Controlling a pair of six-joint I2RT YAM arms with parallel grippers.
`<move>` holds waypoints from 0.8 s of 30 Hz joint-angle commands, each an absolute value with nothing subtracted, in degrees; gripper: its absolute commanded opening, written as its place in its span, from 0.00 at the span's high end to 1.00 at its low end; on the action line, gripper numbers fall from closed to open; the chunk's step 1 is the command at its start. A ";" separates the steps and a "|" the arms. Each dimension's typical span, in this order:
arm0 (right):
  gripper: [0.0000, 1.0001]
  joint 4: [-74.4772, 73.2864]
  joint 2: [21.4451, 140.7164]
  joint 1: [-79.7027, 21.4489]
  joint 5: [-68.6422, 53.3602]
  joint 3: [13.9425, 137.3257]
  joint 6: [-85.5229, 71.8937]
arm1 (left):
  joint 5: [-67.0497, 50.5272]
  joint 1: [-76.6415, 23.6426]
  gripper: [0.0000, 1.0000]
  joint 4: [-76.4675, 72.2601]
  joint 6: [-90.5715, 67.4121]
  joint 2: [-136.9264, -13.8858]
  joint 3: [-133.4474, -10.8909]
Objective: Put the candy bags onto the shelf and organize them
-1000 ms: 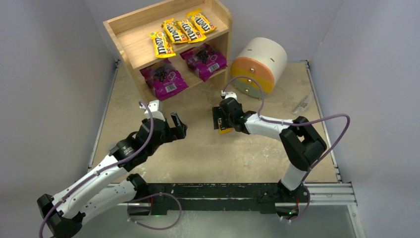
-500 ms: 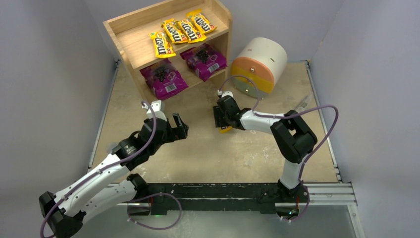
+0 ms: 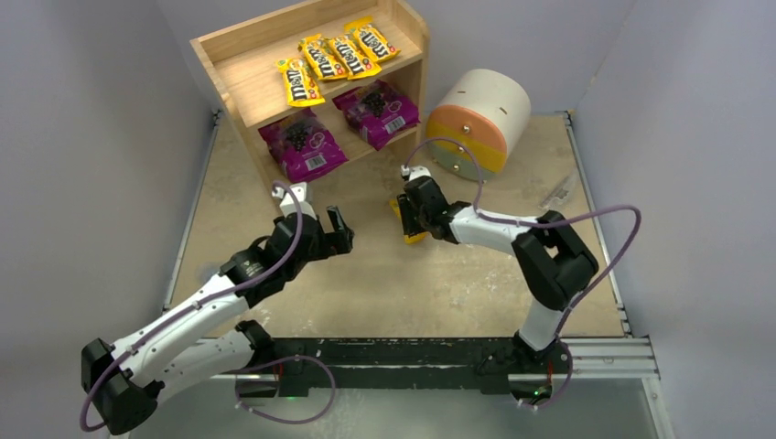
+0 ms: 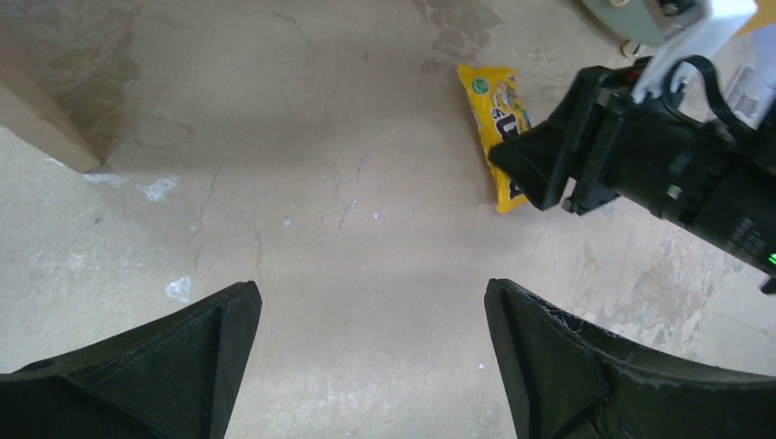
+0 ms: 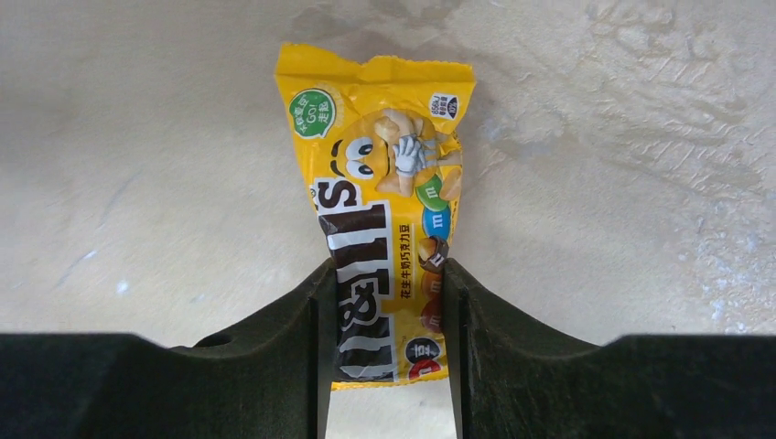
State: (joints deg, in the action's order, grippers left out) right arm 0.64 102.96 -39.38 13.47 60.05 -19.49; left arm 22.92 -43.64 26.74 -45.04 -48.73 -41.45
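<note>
My right gripper (image 5: 386, 274) pinches the packet (image 5: 384, 155) at 6 o'clock; buckled film may slip out. Left gripper (image 4: 371, 293) spread.

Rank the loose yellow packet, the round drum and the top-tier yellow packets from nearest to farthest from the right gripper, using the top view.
1. loose yellow packet: between the fingers of the right gripper.
2. round drum: back right.
3. top-tier yellow packets: far back left, on the shelf.
</note>
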 commanded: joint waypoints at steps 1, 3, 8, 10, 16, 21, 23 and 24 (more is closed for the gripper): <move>0.55 6.34 93.70 -39.99 7.73 56.30 -17.60 | 22.18 -43.73 0.00 18.88 -46.70 -51.17 -41.54; 0.55 9.07 90.05 -40.24 2.43 53.74 -16.39 | 21.34 -43.68 0.00 15.10 -48.28 -52.78 -41.38; 0.55 11.52 83.49 -43.16 -2.99 50.64 -14.90 | 17.26 -43.60 0.01 4.52 -51.71 -57.44 -42.46; 0.55 11.84 81.41 -43.94 -4.27 50.39 -15.19 | 17.28 -43.59 0.01 2.62 -53.03 -58.94 -43.02; 0.55 15.06 76.87 -45.19 -9.06 49.02 -16.96 | 16.45 -43.46 0.05 -4.83 -56.80 -60.20 -40.28; 0.55 16.85 75.94 -45.50 -11.33 48.91 -17.90 | 15.22 -43.26 0.16 -6.81 -57.62 -60.48 -39.29; 0.55 17.49 75.79 -45.68 -11.76 48.94 -18.03 | 14.88 -43.29 0.23 -6.78 -57.76 -60.77 -39.29; 0.55 17.69 75.76 -45.69 -11.86 49.02 -18.09 | 14.71 -43.32 0.26 -6.77 -57.75 -60.96 -39.29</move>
State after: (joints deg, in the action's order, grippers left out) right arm 13.85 77.14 -45.15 -8.97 49.19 -17.15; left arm 16.23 -43.51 -2.76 -56.49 -60.53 -39.59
